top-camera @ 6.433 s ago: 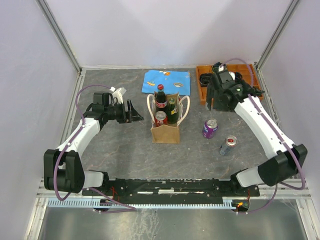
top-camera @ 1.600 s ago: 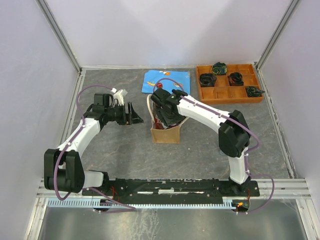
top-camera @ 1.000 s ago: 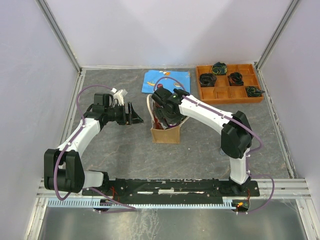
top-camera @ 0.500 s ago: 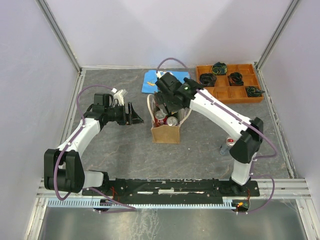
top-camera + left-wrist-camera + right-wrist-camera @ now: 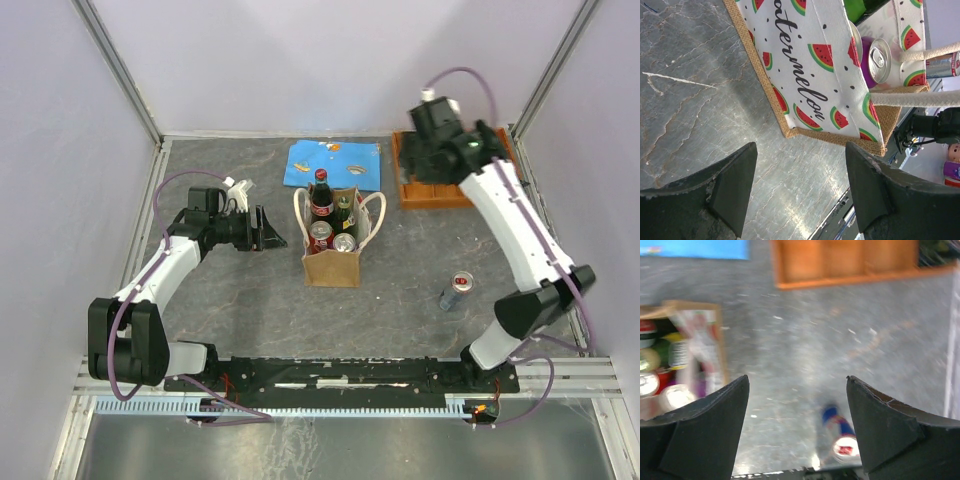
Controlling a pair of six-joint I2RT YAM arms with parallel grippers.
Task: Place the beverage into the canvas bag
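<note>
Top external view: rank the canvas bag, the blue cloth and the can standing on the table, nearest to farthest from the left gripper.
1. canvas bag: just right of the left gripper.
2. blue cloth: behind the bag, toward the back wall.
3. can: far right, near side.

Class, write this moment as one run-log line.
left gripper open, beside canvas bag; right gripper open, empty; purple can in bag; blue-silver can on table
</note>
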